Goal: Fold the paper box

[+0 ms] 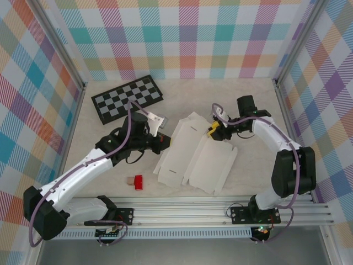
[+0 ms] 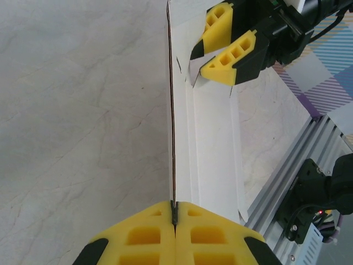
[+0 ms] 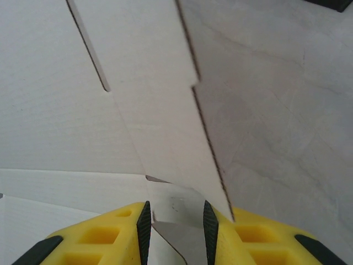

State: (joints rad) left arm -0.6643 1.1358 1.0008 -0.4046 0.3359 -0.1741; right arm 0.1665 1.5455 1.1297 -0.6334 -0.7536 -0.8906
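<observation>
- The paper box (image 1: pixel 198 160) is a flat white cut-out sheet lying near the middle of the table (image 1: pixel 252 91), between the two arms, with flaps and tabs spread out on several sides
- The left gripper (image 1: pixel 164 142) is at the sheet's left edge; in the left wrist view its yellow fingers (image 2: pixel 143 237) are pressed together, clamped on the thin edge of the sheet, which runs straight away from them
- On that side the sheet (image 2: pixel 209 154) is lifted along a crease, so one panel stands edge-on to the left wrist camera while the rest lies flat on the table
- The right gripper (image 1: pixel 214 130) is at the sheet's upper right edge, opposite the left one
- Its jaws stand apart, and a small corner of a flap sits in the gap between them (it lies across the gap and is not pinched)
- From the left wrist the right gripper (image 2: pixel 197 63) is at the far end of the raised panel
- The right wrist view has a raised panel (image 3: pixel 55 110) with a slot cut in it, just beyond the gripper (image 3: pixel 176 212)
- A black-and-grey checkerboard (image 1: pixel 127 99) lies flat at the back left, apart from the sheet
- A small red block (image 1: pixel 138 181) sits on the table near the front, left of the sheet and not touching it
</observation>
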